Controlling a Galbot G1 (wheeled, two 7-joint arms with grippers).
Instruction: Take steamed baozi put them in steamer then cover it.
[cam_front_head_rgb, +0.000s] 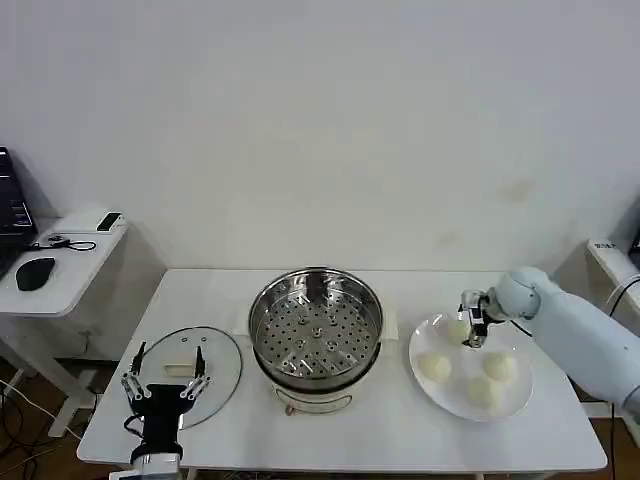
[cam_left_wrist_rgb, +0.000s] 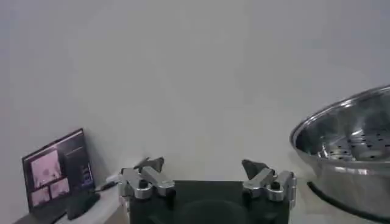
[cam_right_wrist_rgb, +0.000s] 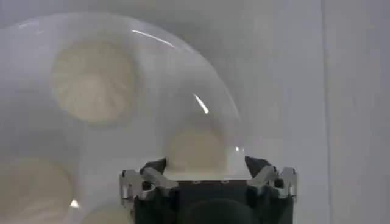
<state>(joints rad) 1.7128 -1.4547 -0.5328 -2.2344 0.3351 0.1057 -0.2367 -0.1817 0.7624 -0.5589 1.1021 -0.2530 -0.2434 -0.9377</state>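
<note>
The steamer (cam_front_head_rgb: 316, 330), a shiny steel pot with a perforated tray and nothing on it, stands mid-table; its rim also shows in the left wrist view (cam_left_wrist_rgb: 350, 143). The cover (cam_front_head_rgb: 200, 362), a clear glass lid, lies flat to its left. Several steamed baozi lie on a white plate (cam_front_head_rgb: 430, 395) at the right, such as one (cam_front_head_rgb: 435, 367) and another (cam_front_head_rgb: 498, 365). My right gripper (cam_front_head_rgb: 472, 328) hangs open over the plate's far-left baozi (cam_right_wrist_rgb: 195, 149), its jaws (cam_right_wrist_rgb: 205, 163) on either side of it and apart from it. My left gripper (cam_front_head_rgb: 165, 385) stands open at the cover's near edge, holding nothing (cam_left_wrist_rgb: 204, 173).
A side table (cam_front_head_rgb: 70, 260) at the far left carries a mouse (cam_front_head_rgb: 36, 272) and a laptop (cam_left_wrist_rgb: 58, 173). Bare tabletop runs along the front edge between the cover and the plate. A white wall stands behind.
</note>
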